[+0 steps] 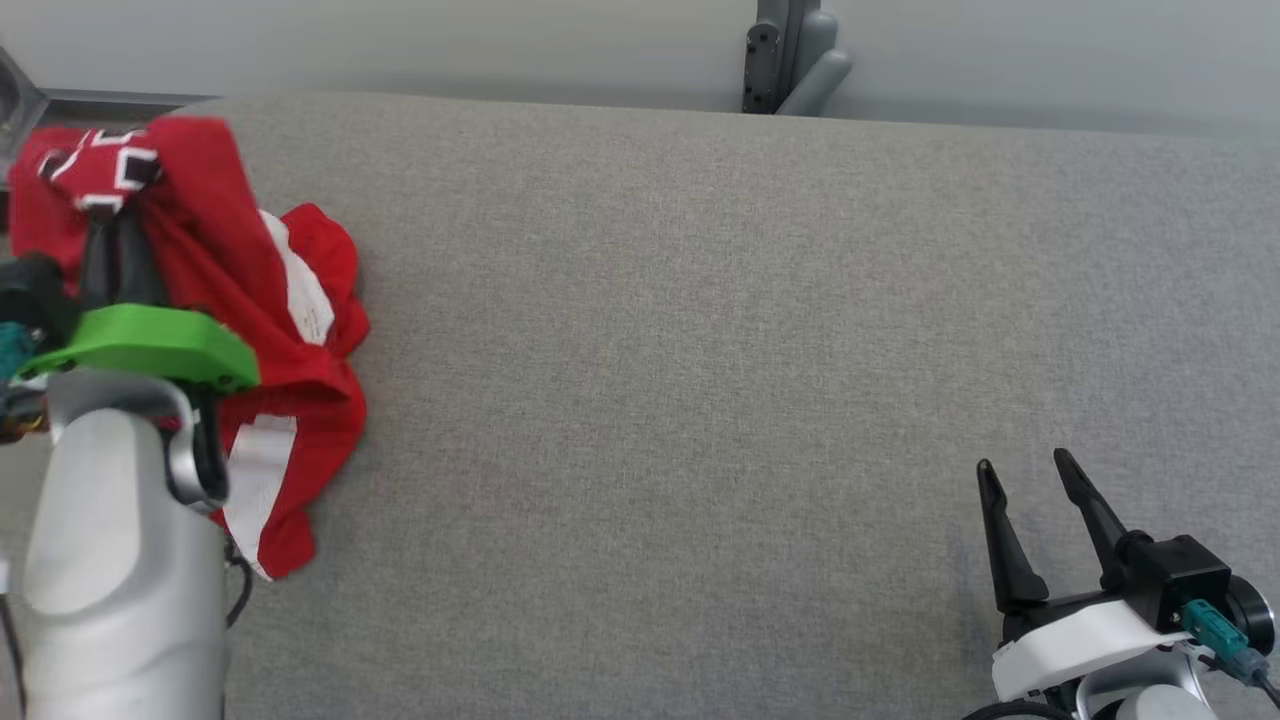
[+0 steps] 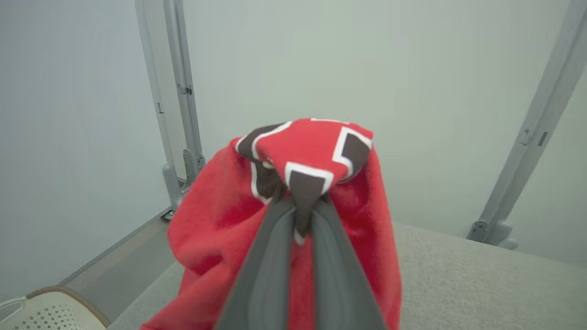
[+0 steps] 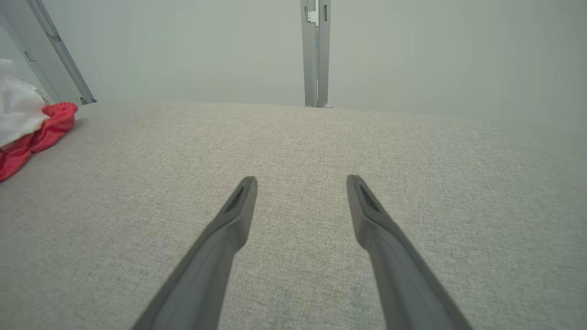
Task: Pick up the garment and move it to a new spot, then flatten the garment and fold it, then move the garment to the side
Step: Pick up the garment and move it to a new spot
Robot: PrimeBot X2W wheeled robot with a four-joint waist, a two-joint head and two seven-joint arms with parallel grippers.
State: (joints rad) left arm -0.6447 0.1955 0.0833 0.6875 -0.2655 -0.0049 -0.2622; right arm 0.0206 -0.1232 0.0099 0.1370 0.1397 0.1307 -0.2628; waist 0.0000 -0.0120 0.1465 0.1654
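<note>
On the grey table (image 1: 700,350) the red garment (image 1: 320,390) lies bunched at the left edge — the left gripper (image 2: 300,206) pinches a fold, seemingly lifting it. The right gripper (image 1: 1035,480) rests spread wide, empty; moving, flattening, folding remain.

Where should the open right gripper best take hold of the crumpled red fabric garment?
Probably the white-trimmed lower edge of the crumpled red fabric garment, with the right gripper coming in from the robot's right. That edge looks free and is nearest that side, while the left gripper already pinches the top.
</note>
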